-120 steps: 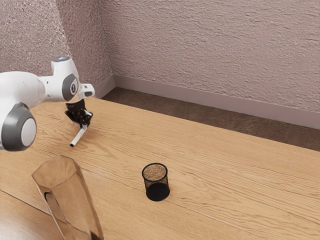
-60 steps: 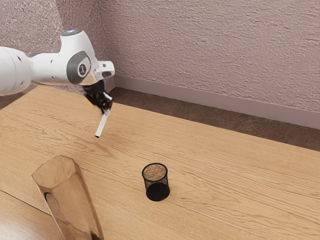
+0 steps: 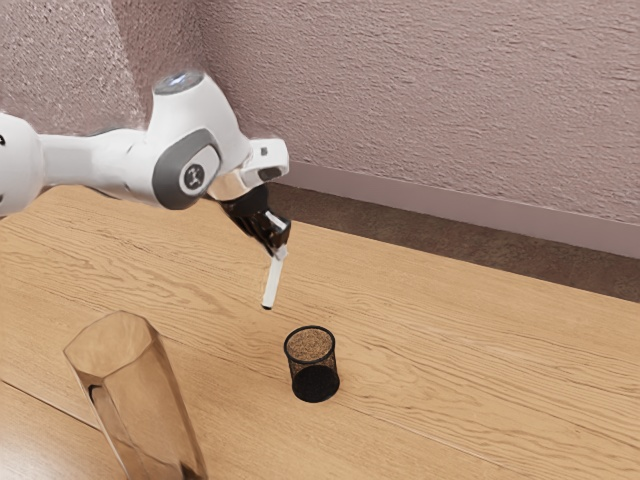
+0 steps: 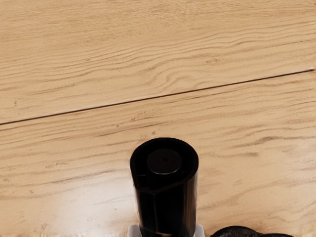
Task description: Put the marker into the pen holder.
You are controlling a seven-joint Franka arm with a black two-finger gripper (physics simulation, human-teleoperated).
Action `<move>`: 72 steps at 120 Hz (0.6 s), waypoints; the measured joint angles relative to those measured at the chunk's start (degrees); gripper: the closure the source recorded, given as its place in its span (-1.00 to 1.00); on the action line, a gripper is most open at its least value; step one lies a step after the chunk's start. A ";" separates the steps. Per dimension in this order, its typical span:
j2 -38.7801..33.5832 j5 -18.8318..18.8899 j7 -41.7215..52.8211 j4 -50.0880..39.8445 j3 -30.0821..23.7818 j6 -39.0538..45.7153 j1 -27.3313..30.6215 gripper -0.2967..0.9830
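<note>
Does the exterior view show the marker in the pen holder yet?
No, the marker hangs from the gripper, its dark lower tip outside the pen holder.

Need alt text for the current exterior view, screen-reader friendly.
Black gripper of a white robot arm holds a white marker, black tip down, not yet in the black mesh pen holder on a wooden table. A tall amber glass vase stands toward the exterior view's lower left.

The wooden table (image 3: 450, 350) looks smooth, the wall (image 3: 430, 100) rough, the pen holder (image 3: 313, 363) metal mesh.
</note>
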 joint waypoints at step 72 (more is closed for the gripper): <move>-7.58 0.36 -10.92 -10.02 -4.95 4.53 -8.37 0.69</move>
